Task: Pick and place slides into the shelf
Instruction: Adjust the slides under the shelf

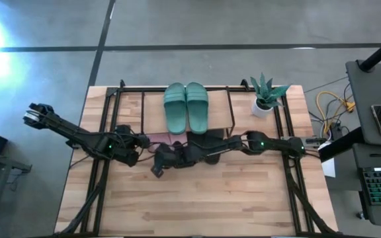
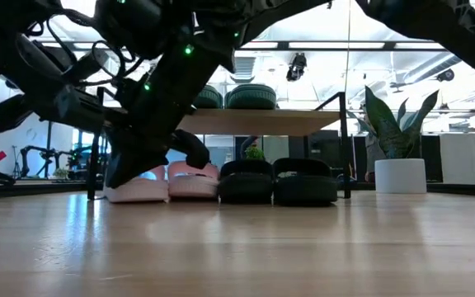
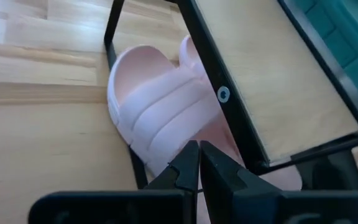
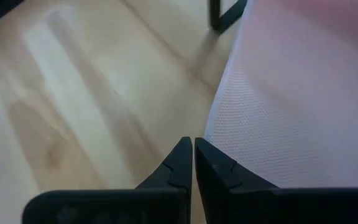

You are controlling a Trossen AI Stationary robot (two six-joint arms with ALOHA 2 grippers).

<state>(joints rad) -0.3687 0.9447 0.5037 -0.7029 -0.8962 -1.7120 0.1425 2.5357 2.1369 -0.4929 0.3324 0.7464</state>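
The shelf [image 1: 230,122] stands at the table's far middle. The dark green slides [image 1: 186,107] lie on its top board. Under it, on the table, the light pink slides [image 2: 165,183] and the black slides [image 2: 277,181] stand side by side. My left gripper [image 3: 199,163] comes in from the table's left, shut, its tips over one pink slide [image 3: 160,121] that lies half under the shelf's frame. My right gripper [image 4: 193,155] reaches across from the right, shut, low at the near side of a pink slide [image 4: 297,106]. My left gripper has its shut fingertips [image 3: 188,158] over the near edge of the pink slide's strap [image 3: 166,134], slanting down from the table's left; whether they touch it, I cannot tell. My right gripper has its shut fingers [image 4: 211,163] beside the pink slide's grainy edge [image 4: 225,134], close above the table; the outer side of one finger seems to lie against it. The slide rests on the table.
A potted plant [image 1: 264,96] stands at the shelf's right end. The shelf's thin black frame bars [image 3: 207,74] run close over the pink slides. Open wooden table [image 1: 197,198] lies toward the near edge. Cables and a desk stand beyond the table's right edge.
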